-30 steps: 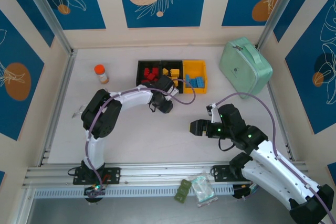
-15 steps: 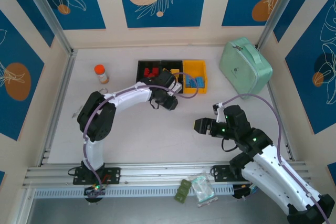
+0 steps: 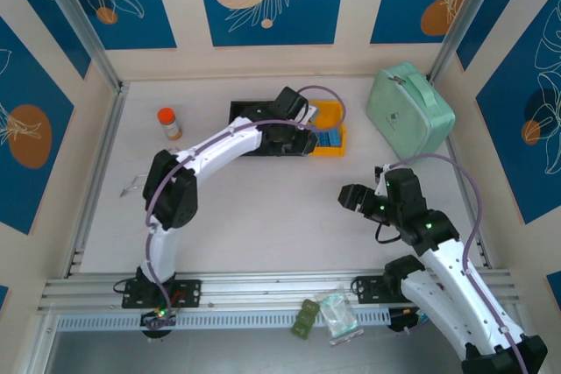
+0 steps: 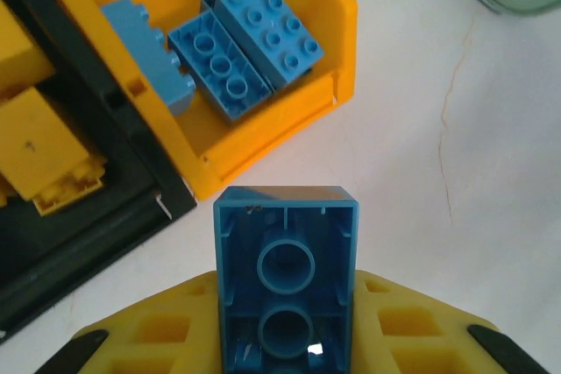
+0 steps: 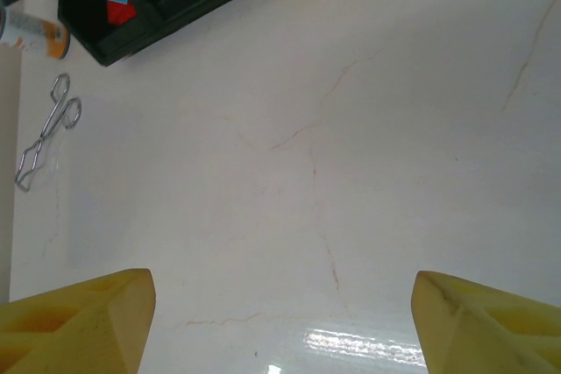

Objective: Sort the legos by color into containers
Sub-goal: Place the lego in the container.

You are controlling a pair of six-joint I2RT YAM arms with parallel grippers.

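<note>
Orange-capped bottle (image 3: 168,123) is standing far left on the white table (image 3: 263,216), mint-green case (image 3: 408,112) is lying far right, thin metal tongs (image 5: 46,131) are resting near the left rail.

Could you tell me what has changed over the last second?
The left gripper, shut on a blue lego, swung right from the black bins to the yellow bin. The right gripper, open, drew back rightward. The bottle and mint case stayed put.
</note>
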